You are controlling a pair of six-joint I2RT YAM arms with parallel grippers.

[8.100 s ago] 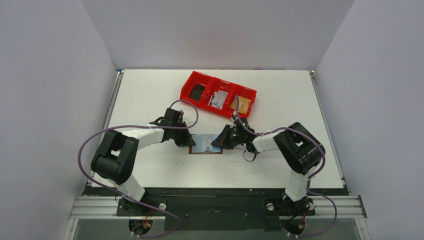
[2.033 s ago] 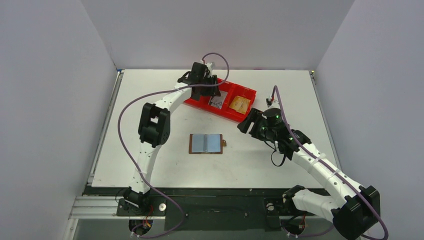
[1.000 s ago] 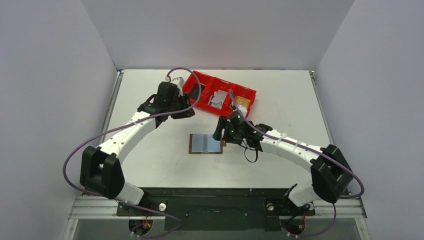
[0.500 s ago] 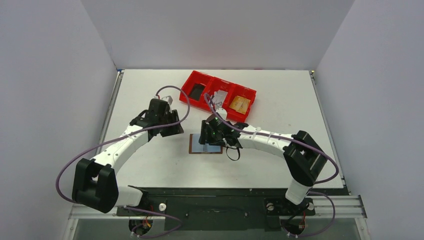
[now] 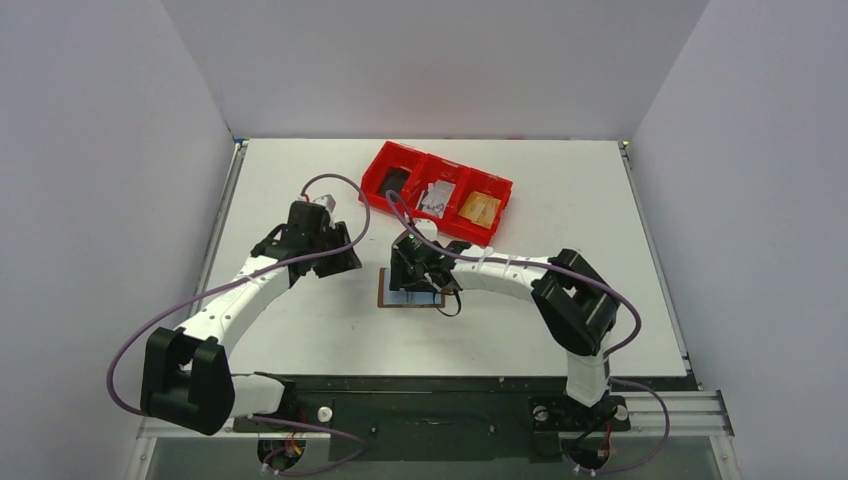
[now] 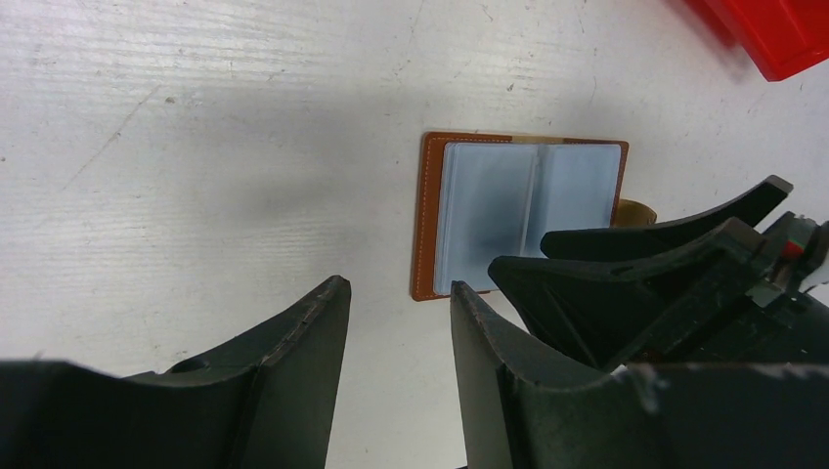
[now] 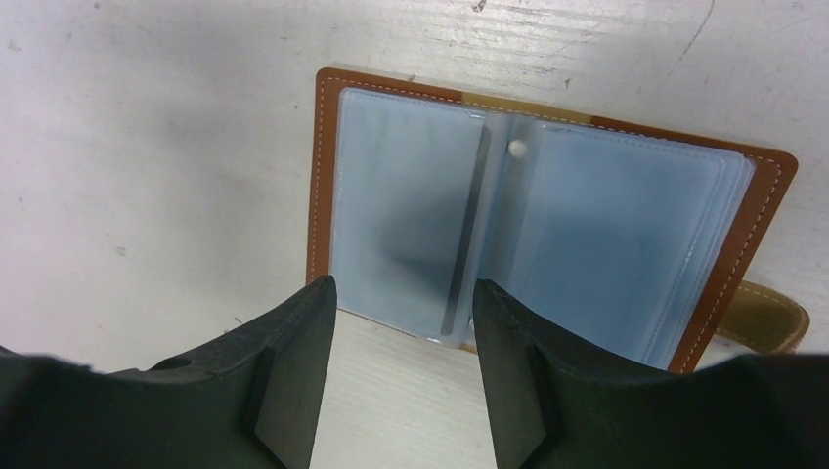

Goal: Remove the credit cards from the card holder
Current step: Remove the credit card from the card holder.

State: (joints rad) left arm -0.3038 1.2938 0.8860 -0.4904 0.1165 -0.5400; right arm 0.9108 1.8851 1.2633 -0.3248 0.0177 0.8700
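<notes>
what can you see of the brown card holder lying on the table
The brown leather-look bifold card holder lies open and flat on the white table, inside up. Pale blue clear plastic sleeves cover both halves, white stitching runs along the brown border, a small pale stud sits by the centre fold, and a tan strap tab sticks out one side. The fingers of the right gripper straddle one edge; contact cannot be told.
</notes>
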